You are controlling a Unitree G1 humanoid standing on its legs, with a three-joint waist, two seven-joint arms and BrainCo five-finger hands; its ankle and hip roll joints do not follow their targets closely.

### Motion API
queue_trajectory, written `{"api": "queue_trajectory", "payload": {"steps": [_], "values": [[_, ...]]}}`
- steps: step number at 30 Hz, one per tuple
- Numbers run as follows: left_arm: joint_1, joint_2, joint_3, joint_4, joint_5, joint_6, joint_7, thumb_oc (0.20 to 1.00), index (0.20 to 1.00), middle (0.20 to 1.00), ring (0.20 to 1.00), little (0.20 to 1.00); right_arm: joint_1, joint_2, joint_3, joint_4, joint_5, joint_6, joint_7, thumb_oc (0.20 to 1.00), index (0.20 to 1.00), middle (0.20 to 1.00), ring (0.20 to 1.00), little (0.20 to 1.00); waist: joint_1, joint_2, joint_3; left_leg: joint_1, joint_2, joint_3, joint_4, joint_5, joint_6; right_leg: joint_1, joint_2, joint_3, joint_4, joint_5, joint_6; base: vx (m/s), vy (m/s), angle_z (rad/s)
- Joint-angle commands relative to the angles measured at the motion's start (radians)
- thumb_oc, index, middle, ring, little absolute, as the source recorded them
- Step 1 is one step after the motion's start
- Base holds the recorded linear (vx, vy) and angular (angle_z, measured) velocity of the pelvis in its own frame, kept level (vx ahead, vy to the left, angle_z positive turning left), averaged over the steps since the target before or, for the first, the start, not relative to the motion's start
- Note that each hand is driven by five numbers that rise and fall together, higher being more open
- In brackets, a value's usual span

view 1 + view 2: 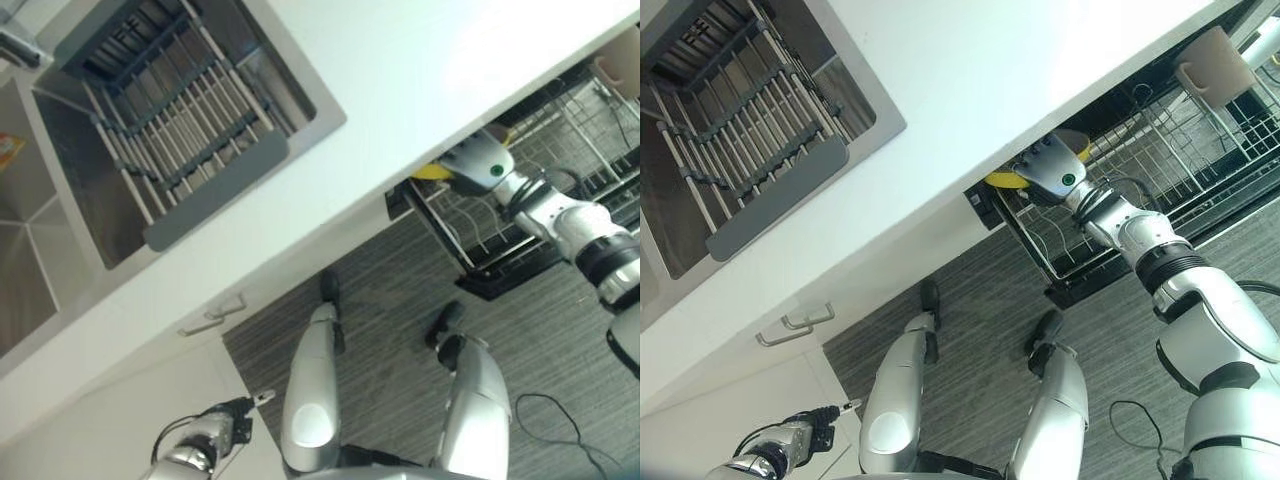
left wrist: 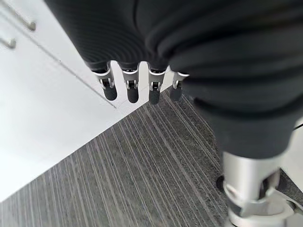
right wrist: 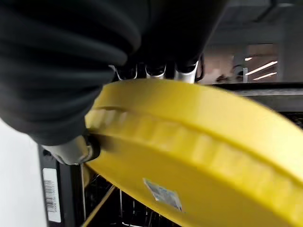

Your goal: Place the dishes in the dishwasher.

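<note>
A white counter (image 1: 430, 90) runs diagonally across the head views, smooth and plain, with a steel sink (image 1: 60, 170) cut into it. A grey slatted drying rack (image 1: 170, 120) with flat end bars sits over the sink basin. Below the counter, white cabinet fronts (image 1: 730, 400) carry thin metal bar handles (image 1: 795, 328). The floor (image 1: 400, 290) is dark grey with fine streaks, like carpet or wood grain.

Under the counter's edge the dishwasher (image 1: 1110, 270) stands open, its wire rack (image 1: 1200, 150) pulled out over the floor; the rack is a grid of thin pale metal wires in a dark frame. A beige cup (image 1: 1215, 62) stands in the rack's far part.

The right hand (image 1: 1045, 170) is stretched to the back left part of the rack, just under the counter lip. It grips a yellow plate (image 3: 199, 151): in the right wrist view the fingers (image 3: 156, 71) curl over the rim on the far side and the thumb presses the near face. The plate is round, glossy plastic with a ridged rim and a small sticker on its underside, held tilted above the rack.

The left hand (image 2: 137, 87) hangs low beside the cabinets, fingers straight and relaxed, holding nothing.
</note>
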Motion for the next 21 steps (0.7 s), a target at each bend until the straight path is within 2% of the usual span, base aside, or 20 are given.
{"api": "queue_trajectory", "payload": {"steps": [1, 5, 8, 9, 11, 14, 16, 21], "values": [[0.017, 0.068, -0.012, 0.052, 0.072, 0.005, -0.003, 1.000, 1.000, 1.000, 1.000, 1.000, -0.081, 0.063, -0.019, -0.014, -0.025, -0.093, -0.076, 0.200, 0.200, 0.200, 0.200, 0.200, 0.039, -0.053, -0.025, -0.028, -0.027, -0.026, 0.140, -0.171, 0.024, 0.027, -0.031, -0.031, 0.064, -0.099, 0.042, 0.01, -0.038, 0.05], [0.010, 0.081, 0.002, 0.064, 0.088, -0.010, -0.010, 1.000, 1.000, 1.000, 1.000, 1.000, -0.079, 0.087, -0.007, 0.017, -0.058, -0.109, -0.033, 0.200, 0.200, 0.200, 0.200, 0.200, 0.049, -0.065, -0.025, -0.036, -0.023, -0.028, 0.135, -0.169, 0.029, 0.025, -0.029, -0.031, 0.056, -0.088, 0.049, 0.00, -0.041, 0.04], [0.013, 0.082, 0.005, 0.061, 0.082, -0.015, -0.007, 1.000, 1.000, 1.000, 1.000, 1.000, -0.079, 0.088, 0.006, 0.018, -0.033, -0.094, -0.008, 0.200, 0.200, 0.200, 0.200, 0.200, 0.051, -0.069, -0.025, -0.040, -0.021, -0.029, 0.131, -0.165, 0.029, 0.022, -0.027, -0.030, 0.050, -0.083, 0.052, 0.00, 0.000, 0.00], [0.011, 0.087, 0.002, 0.057, 0.075, -0.016, -0.007, 1.000, 1.000, 1.000, 1.000, 1.000, -0.082, 0.087, 0.009, 0.027, 0.012, -0.066, 0.024, 0.200, 0.200, 0.200, 0.200, 0.200, 0.052, -0.073, -0.025, -0.044, -0.019, -0.028, 0.126, -0.162, 0.030, 0.020, -0.025, -0.030, 0.042, -0.076, 0.054, -0.01, -0.033, 0.01], [0.012, 0.089, 0.002, 0.054, 0.072, -0.018, -0.007, 1.000, 1.000, 1.000, 1.000, 1.000, -0.084, 0.082, 0.009, 0.033, 0.045, -0.042, 0.033, 0.200, 0.200, 0.200, 0.200, 0.200, 0.052, -0.075, -0.025, -0.046, -0.019, -0.027, 0.121, -0.160, 0.030, 0.020, -0.023, -0.029, 0.037, -0.073, 0.057, -0.01, -0.009, 0.02], [0.007, 0.094, -0.006, 0.047, 0.054, -0.018, -0.009, 1.000, 1.000, 1.000, 1.000, 1.000, -0.097, 0.093, -0.006, 0.077, 0.091, 0.034, 0.064, 0.200, 0.200, 0.200, 0.200, 0.200, 0.056, -0.075, -0.025, -0.059, -0.019, -0.027, 0.120, -0.156, 0.032, 0.008, -0.023, -0.028, 0.036, -0.068, 0.061, -0.03, -0.021, 0.04], [0.005, 0.092, -0.015, 0.042, 0.045, -0.013, -0.006, 1.000, 1.000, 1.000, 1.000, 1.000, -0.105, 0.094, -0.028, 0.130, 0.161, 0.116, 0.046, 0.200, 0.200, 0.200, 0.200, 0.200, 0.059, -0.073, -0.025, -0.073, -0.021, -0.033, 0.121, -0.155, 0.034, 0.001, -0.020, -0.028, 0.033, -0.064, 0.062, -0.03, -0.021, -0.01], [0.004, 0.077, -0.041, 0.030, 0.009, -0.003, 0.006, 1.000, 1.000, 1.000, 1.000, 1.000, -0.107, 0.079, -0.089, 0.194, 0.242, 0.195, 0.034, 0.200, 0.200, 0.200, 0.200, 0.200, 0.052, -0.061, -0.025, -0.092, -0.029, -0.036, 0.118, -0.152, 0.034, -0.019, -0.018, -0.022, 0.028, -0.061, 0.063, -0.03, 0.022, 0.05]]}}
